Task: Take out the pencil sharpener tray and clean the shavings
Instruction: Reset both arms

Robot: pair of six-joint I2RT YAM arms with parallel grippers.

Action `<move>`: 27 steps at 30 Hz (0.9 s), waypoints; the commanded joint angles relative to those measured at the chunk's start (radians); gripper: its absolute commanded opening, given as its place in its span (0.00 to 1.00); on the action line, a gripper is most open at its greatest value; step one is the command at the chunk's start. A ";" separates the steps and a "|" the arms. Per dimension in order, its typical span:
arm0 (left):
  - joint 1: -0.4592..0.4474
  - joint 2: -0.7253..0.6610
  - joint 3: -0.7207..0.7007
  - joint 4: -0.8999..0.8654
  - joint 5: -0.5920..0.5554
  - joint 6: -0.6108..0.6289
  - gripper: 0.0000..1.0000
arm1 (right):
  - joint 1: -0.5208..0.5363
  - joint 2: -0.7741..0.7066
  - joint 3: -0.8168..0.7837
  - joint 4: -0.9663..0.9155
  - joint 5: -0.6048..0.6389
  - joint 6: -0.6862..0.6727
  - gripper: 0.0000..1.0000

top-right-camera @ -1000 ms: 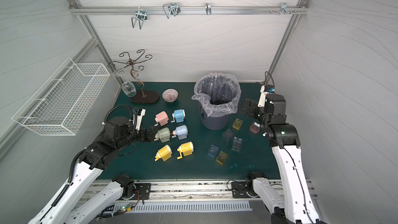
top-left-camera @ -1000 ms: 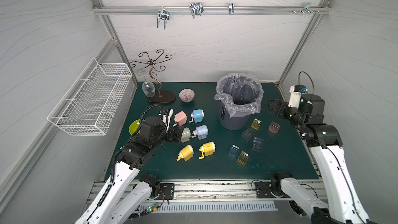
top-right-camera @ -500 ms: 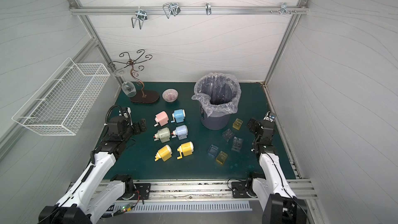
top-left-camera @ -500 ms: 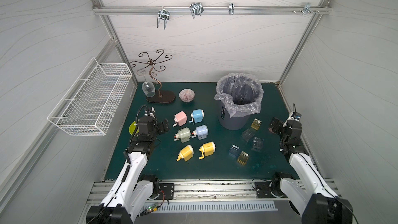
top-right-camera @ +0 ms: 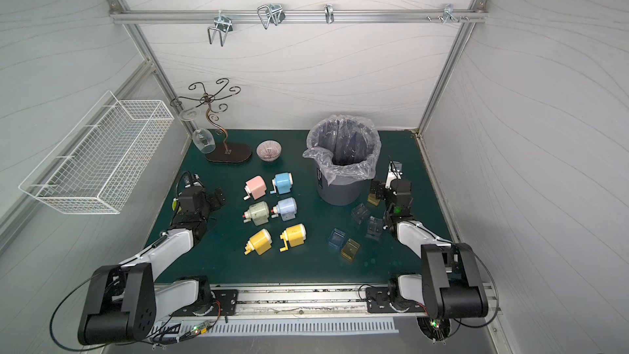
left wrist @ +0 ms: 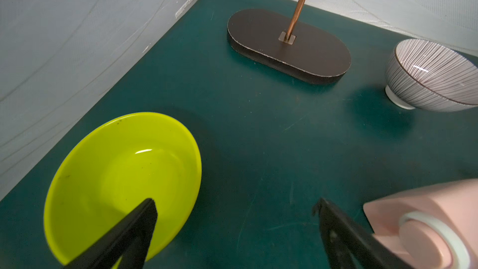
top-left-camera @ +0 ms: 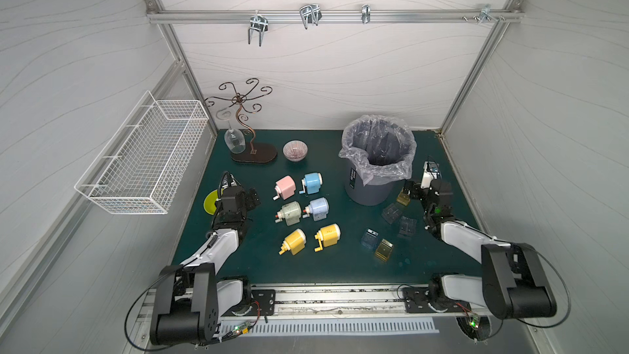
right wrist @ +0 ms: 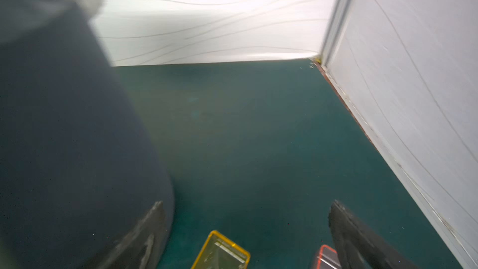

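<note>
- Left wrist view: my left gripper (left wrist: 235,203) has its jaws spread wide with nothing between them. One finger hangs over the lime saucer (left wrist: 121,172), and the pink sharpener (left wrist: 426,218) is just beside the other finger.
- Right wrist view, blurred: my right gripper (right wrist: 247,204) is also wide and empty, low beside the bin (right wrist: 77,125). A yellow tray (right wrist: 222,252) lies between the fingers and a red tray (right wrist: 324,254) sits at one finger.
- Sharpeners (top-left-camera: 306,212): six, in a two-by-three block mid-mat between my arms, probably so either arm can reach them. They are one pink, one blue (top-left-camera: 312,182), one grey-green (top-left-camera: 289,212), one pale blue (top-left-camera: 317,208) and two yellow (top-left-camera: 294,241) (top-left-camera: 328,236).
- Trays (top-left-camera: 391,226): all out of their sharpeners and scattered near the bin on my right arm's side, likely left where they were tipped out. A top view shows five: yellow, two dark clear (top-left-camera: 392,212) (top-left-camera: 407,226), blue (top-left-camera: 370,237) and amber (top-left-camera: 384,249). My right gripper hides the red one there, so I count six, one per sharpener.
- Shavings: none visible on the mat (top-left-camera: 340,267) or in any tray. I'd guess they are in the bin, but its lined inside is too dark to tell.
- Task looks still under way, with both arms reaching out over the mat.
- Extras, one each at the far left: striped bowl (top-left-camera: 295,150), glass stand (top-left-camera: 253,156), wine glass (top-left-camera: 235,141) and wire basket (top-left-camera: 143,161) on the wall.
</note>
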 commanded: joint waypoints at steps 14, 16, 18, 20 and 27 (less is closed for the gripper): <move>0.003 0.246 -0.053 0.545 0.171 0.098 1.00 | -0.010 0.300 -0.007 0.252 -0.120 -0.016 0.99; -0.009 0.339 -0.065 0.658 0.181 0.120 1.00 | -0.001 0.317 -0.035 0.334 -0.108 -0.023 0.99; -0.039 0.340 -0.029 0.581 0.139 0.140 1.00 | 0.019 0.304 -0.072 0.382 -0.110 -0.050 0.99; -0.047 0.346 -0.023 0.584 0.119 0.144 1.00 | 0.036 0.325 -0.096 0.463 -0.082 -0.067 0.99; -0.046 0.345 0.031 0.473 0.111 0.135 1.00 | 0.058 0.325 -0.010 0.299 0.039 -0.052 0.99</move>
